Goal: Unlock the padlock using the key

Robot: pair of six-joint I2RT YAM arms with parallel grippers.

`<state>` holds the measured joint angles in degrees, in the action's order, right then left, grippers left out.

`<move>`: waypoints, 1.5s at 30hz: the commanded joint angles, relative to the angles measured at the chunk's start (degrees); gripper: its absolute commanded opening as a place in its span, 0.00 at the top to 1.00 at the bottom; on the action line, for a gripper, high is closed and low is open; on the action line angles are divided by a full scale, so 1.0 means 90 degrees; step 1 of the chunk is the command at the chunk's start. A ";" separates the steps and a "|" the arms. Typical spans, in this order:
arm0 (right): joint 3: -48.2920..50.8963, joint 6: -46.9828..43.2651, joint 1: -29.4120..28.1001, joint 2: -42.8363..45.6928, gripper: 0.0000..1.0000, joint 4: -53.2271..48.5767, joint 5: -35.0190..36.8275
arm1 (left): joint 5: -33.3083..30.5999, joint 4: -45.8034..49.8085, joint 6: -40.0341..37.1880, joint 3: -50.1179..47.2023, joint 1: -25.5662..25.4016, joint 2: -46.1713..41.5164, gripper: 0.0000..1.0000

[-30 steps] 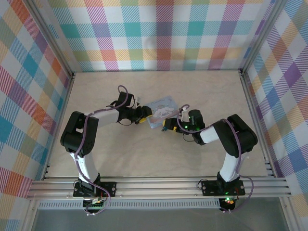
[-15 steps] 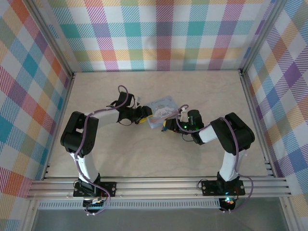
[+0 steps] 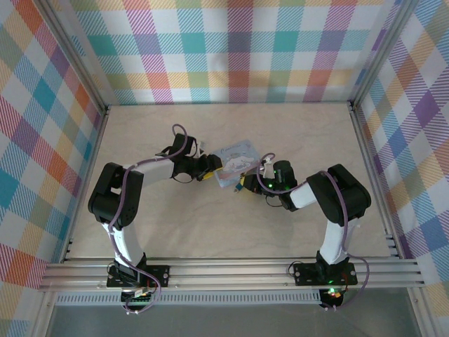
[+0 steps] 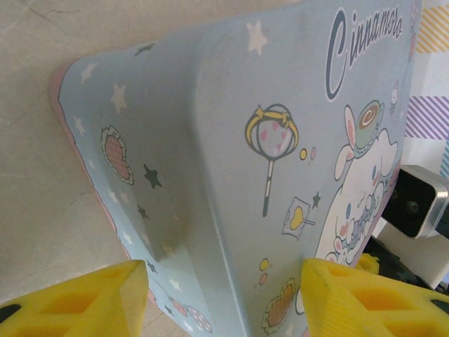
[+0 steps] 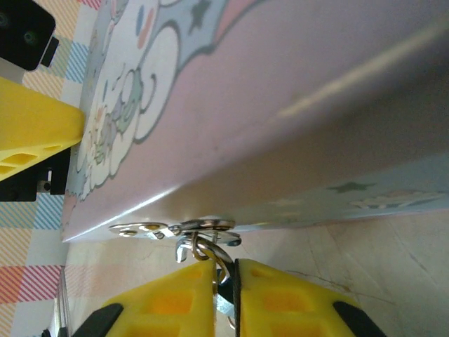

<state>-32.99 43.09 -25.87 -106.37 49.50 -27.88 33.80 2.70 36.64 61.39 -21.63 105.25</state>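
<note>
The pale blue cartoon tin point(image 3: 235, 158) lies mid-table, tipped up on one side. My left gripper point(image 3: 212, 167) clamps its left end, and in the left wrist view the yellow fingers point(image 4: 77, 302) straddle the tin point(image 4: 231, 140). My right gripper point(image 3: 242, 184) is at the tin's front edge. In the right wrist view it point(image 5: 224, 270) is shut on the tiny dark padlock point(image 5: 226, 279), whose silver shackle point(image 5: 210, 249) hooks through the tin's metal hasp point(image 5: 203, 226). I cannot pick out the key between the fingers.
Plaid walls enclose the beige table point(image 3: 295, 126) on three sides. A metal rail point(image 3: 231, 270) runs along the near edge by the arm bases. The right wrist camera point(image 4: 417, 203) sits close to the right of the tin.
The right gripper has closed at the tin's front edge. The left arm and the tin have stayed put.
</note>
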 commanded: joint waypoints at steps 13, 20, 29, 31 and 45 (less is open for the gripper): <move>0.0249 0.0486 -0.0026 -0.0096 0.98 0.0802 0.0225 | -0.0332 0.0744 -0.0038 -0.0096 -0.0132 -0.0005 0.42; 0.0397 0.0777 0.0003 -0.0047 1.00 0.1159 0.0517 | -0.0328 0.0690 -0.0009 -0.0233 -0.0151 -0.0058 0.42; 0.0465 0.1270 0.0169 -0.0046 1.00 0.1340 0.0673 | -0.0416 0.0611 -0.0003 -0.0486 -0.0193 -0.0196 0.41; 0.0467 0.1322 0.0188 -0.0042 1.00 0.1380 0.0686 | -0.0399 0.0592 0.0004 -0.0508 -0.0195 -0.0200 0.41; 0.0675 0.1033 0.0278 0.0635 1.00 0.0710 0.1056 | -0.0456 0.0477 0.0069 -0.0532 -0.0170 -0.0517 0.35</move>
<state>-28.01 54.39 -23.86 -104.36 57.06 -19.86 31.62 2.98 36.88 58.19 -22.44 102.08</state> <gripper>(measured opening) 0.053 0.641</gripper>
